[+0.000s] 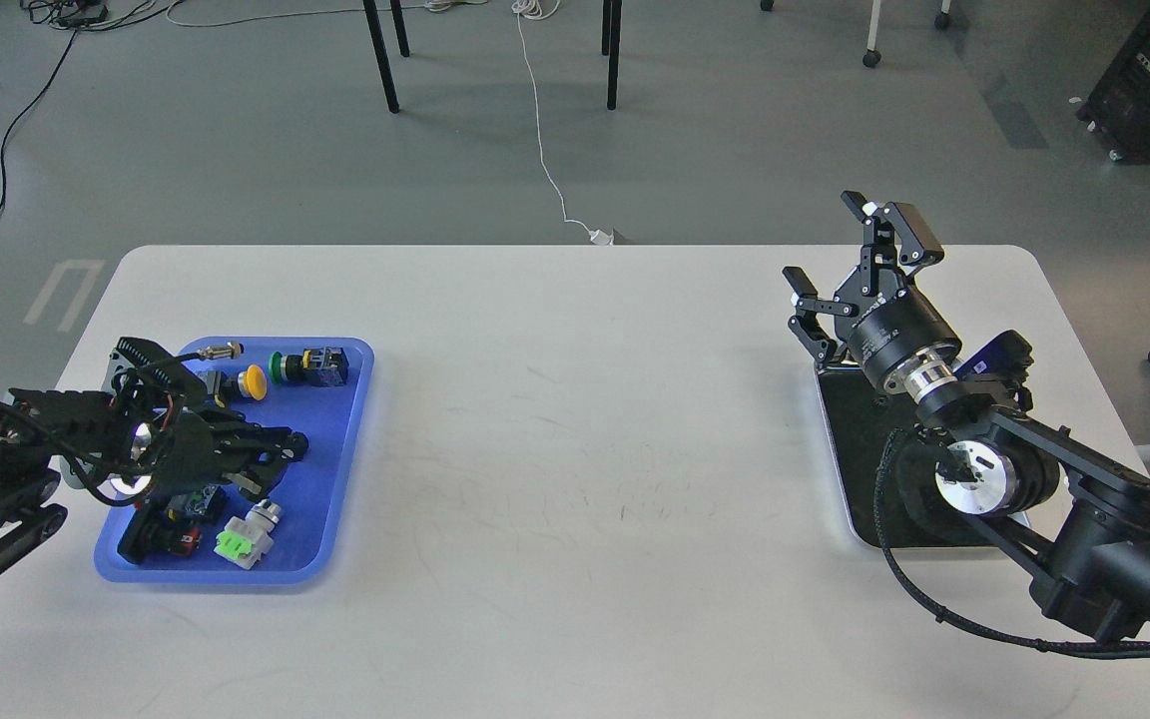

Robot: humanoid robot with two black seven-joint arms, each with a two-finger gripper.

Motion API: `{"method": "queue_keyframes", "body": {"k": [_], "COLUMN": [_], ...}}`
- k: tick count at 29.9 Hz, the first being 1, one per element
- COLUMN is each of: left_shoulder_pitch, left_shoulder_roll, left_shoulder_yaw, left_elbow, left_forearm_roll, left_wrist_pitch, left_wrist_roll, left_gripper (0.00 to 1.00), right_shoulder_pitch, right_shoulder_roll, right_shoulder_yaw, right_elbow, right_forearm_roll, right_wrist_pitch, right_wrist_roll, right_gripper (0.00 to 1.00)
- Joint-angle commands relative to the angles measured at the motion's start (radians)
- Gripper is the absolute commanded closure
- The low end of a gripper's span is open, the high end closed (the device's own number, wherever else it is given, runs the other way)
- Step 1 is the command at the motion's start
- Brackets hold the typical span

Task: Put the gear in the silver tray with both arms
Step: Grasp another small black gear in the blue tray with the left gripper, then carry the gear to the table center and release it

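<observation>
Left end effector (271, 454): my left arm comes in low from the left, tip over the blue tray (340, 479); fingers dark and bunched, can't tell if spread or closed, can't tell if gripping anything.
Right end effector (840, 265): raised above the far edge of the silver tray (850, 469), fingers spread wide, nothing between them.
Silver tray: right side of the bench (575, 419), dark mirror bottom, mostly hidden under my right arm; visible part bare.
Blue tray: left side of bench, well apart from the silver tray.
Blue tray contents: yellow push button (253, 381), green button switch (310, 366), green-and-white part (246, 539), red-and-black part (161, 534).
Gear: can't pick it out among the parts.
</observation>
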Motion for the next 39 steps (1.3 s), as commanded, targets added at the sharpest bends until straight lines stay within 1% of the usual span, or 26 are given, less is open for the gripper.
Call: {"method": "queue_keyframes", "body": {"k": [1, 8, 13, 19, 21, 25, 29, 32, 35, 37, 39], "left_shoulder_pitch": [-0.003, -0.032, -0.101, -0.168, -0.188, -0.257, -0.331, -0.368, -0.371, -0.369, -0.369], "left_shoulder_roll": [0.002, 0.012, 0.069, 0.064, 0.037, -0.107, -0.211, -0.334, -0.425, -0.478, -0.512], "left_shoulder_yaw": [0.000, -0.002, -0.003, -0.002, 0.001, 0.064, 0.158, 0.234, 0.271, 0.275, 0.281], "left_elbow": [-0.002, -0.026, -0.145, -0.282, -0.311, -0.324, -0.289, -0.175, -0.062, -0.014, 0.009], "left_forearm_roll": [0.000, 0.000, 0.000, 0.000, 0.000, 0.000, 0.000, 0.000, 0.000, 0.000, 0.000], "left_wrist_pitch": [0.000, -0.002, -0.011, -0.022, -0.045, -0.100, -0.129, -0.132, -0.129, -0.129, -0.129], "left_wrist_roll": [0.000, 0.000, 0.000, 0.000, 0.000, 0.000, 0.000, 0.000, 0.000, 0.000, 0.000], "left_gripper": [0.75, 0.75, 0.75, 0.74, 0.73, 0.73, 0.73, 0.73, 0.73, 0.73, 0.73], "right_shoulder_pitch": [-0.002, -0.002, -0.002, 0.013, 0.028, 0.088, 0.163, 0.225, 0.251, 0.254, 0.259], "right_shoulder_roll": [0.000, 0.000, 0.000, -0.008, 0.002, 0.003, -0.003, -0.008, -0.005, 0.000, 0.002], "right_shoulder_yaw": [0.000, 0.003, 0.015, 0.022, 0.022, 0.000, -0.043, -0.099, -0.127, -0.135, -0.135], "right_elbow": [0.001, 0.001, -0.010, -0.010, -0.009, -0.018, -0.019, -0.033, -0.047, -0.050, -0.050], "right_forearm_roll": [0.000, 0.000, 0.000, 0.000, 0.000, 0.000, 0.001, 0.003, 0.003, 0.003, 0.003], "right_wrist_pitch": [-0.001, -0.004, -0.004, -0.010, -0.012, -0.013, -0.015, -0.018, -0.018, -0.018, -0.018], "right_wrist_roll": [0.000, 0.000, 0.000, 0.000, 0.000, 0.000, 0.000, 0.000, 0.000, 0.000, 0.000], "right_gripper": [0.01, 0.01, 0.01, 0.01, 0.01, 0.01, 0.01, 0.01, 0.01, 0.01, 0.01]}}
